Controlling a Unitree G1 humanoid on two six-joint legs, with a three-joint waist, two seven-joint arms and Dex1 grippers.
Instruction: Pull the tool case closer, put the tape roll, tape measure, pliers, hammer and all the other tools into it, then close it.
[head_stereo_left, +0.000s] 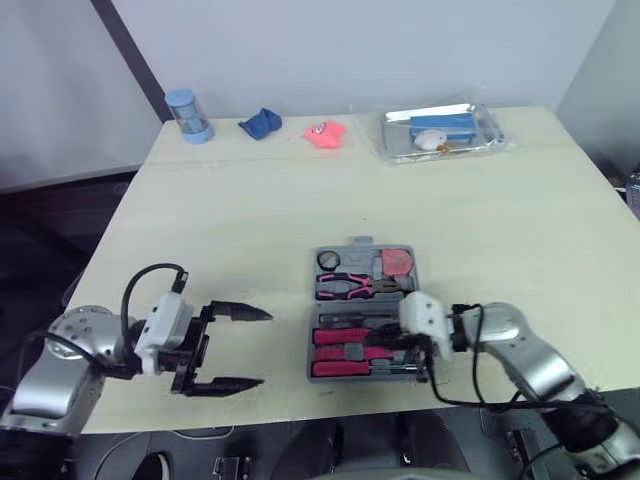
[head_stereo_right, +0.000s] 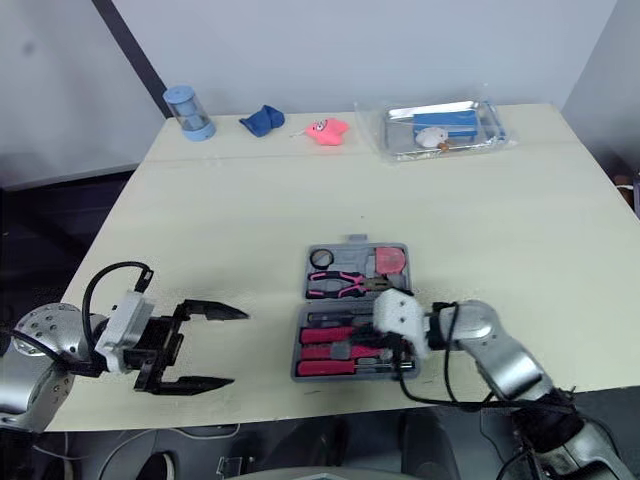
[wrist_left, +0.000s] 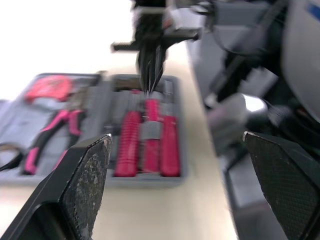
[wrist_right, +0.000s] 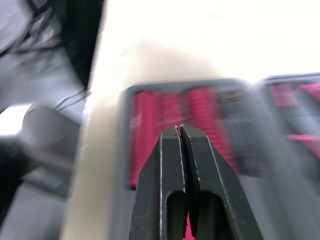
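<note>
One grey tool case (head_stereo_left: 345, 252) lies open and flat on the pale table (head_stereo_left: 240, 215), at the near edge and a little right of the middle. Its two halves lie one behind the other.

The far half holds three things:
- one black tape roll (head_stereo_left: 329, 261) at the left
- one pair of pliers (head_stereo_left: 350, 285) with pink and black handles, just near of the roll
- one red tape measure (head_stereo_left: 398, 262) at the right

The near half holds three red-handled tools (wrist_left: 129, 149) lying side by side. At least one of them is a screwdriver.

The right gripper (wrist_right: 180, 129) is over the near half of the case, at its right side. Its two black fingers are pressed together with no gap at the tips, which point left over the red handles. Nothing shows between the fingers.

The left gripper (head_stereo_left: 266, 348) is high over the table at the near left, well apart from the case. Its two fingers are spread wide and hold nothing, and they point right towards the case.

Four things stand in a row along the far edge of the table:
- one blue cup (head_stereo_left: 187, 115) at the far left
- one crumpled blue cloth (head_stereo_left: 261, 123) next to it
- one pink lump (head_stereo_left: 324, 133) after that
- one clear tray (head_stereo_left: 395, 150) at the right

The tray holds two things, one blue box (head_stereo_left: 445, 124) and one small white object (head_stereo_left: 430, 140).
</note>
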